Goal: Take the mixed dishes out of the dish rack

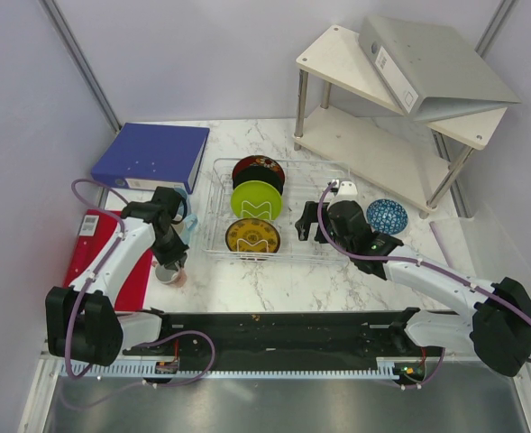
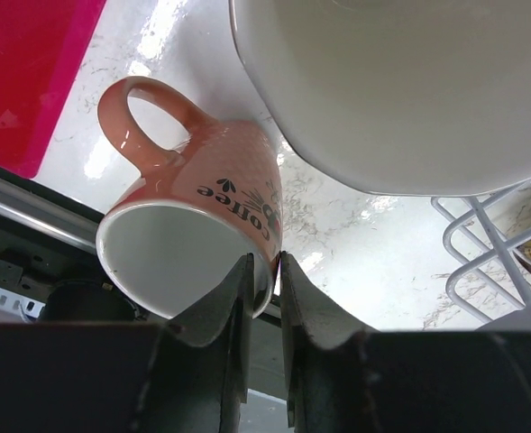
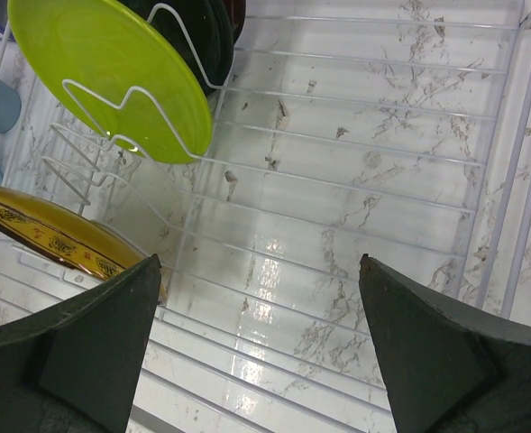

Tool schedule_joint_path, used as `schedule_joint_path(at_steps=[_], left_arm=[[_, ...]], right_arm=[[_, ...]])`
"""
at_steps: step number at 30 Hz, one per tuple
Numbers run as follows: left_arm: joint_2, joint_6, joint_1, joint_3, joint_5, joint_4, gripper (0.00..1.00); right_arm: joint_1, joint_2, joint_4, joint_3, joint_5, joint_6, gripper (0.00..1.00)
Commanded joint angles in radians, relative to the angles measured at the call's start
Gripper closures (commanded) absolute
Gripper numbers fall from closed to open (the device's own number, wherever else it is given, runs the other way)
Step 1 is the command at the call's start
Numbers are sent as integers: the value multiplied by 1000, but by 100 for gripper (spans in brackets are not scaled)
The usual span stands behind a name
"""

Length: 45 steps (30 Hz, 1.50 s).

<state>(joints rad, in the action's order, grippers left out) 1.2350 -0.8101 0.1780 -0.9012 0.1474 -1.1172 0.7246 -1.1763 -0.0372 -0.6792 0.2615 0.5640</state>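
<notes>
Here, left gripper (image 2: 265,263) pinches pink mug (image 2: 213,185).

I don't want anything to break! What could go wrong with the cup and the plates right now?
The left gripper pinches the pink mug only by its rim, so it might slip and fall. The open right gripper hangs low over the dish rack near the lime green plate; it could snag a wire.
</notes>
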Motion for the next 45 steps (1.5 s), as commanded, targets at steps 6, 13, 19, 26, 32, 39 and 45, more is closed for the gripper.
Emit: schedule_joint_path(at_steps=[6, 13, 19, 26, 32, 39, 45], left_arm=[[-19, 42, -5, -74, 47, -49, 76], [-31, 48, -5, -122, 60, -78, 76], [-48, 52, -3, -168, 66, -119, 77], [-120, 95, 5, -396, 32, -167, 78], [-267, 207, 49, -450, -168, 102, 73], [-253, 255, 179, -371, -270, 275, 40], [-195, 232, 434, -315, -77, 339, 1]], right_arm=[[1, -2, 30, 10, -4, 5, 2], [1, -3, 30, 9, -10, 7, 2], [2, 1, 30, 10, -10, 5, 2], [1, 4, 30, -5, -19, -4, 2], [2, 38, 60, -17, -41, -27, 4], [2, 43, 53, -69, -91, -98, 4], [15, 52, 39, -123, -87, -153, 5]])
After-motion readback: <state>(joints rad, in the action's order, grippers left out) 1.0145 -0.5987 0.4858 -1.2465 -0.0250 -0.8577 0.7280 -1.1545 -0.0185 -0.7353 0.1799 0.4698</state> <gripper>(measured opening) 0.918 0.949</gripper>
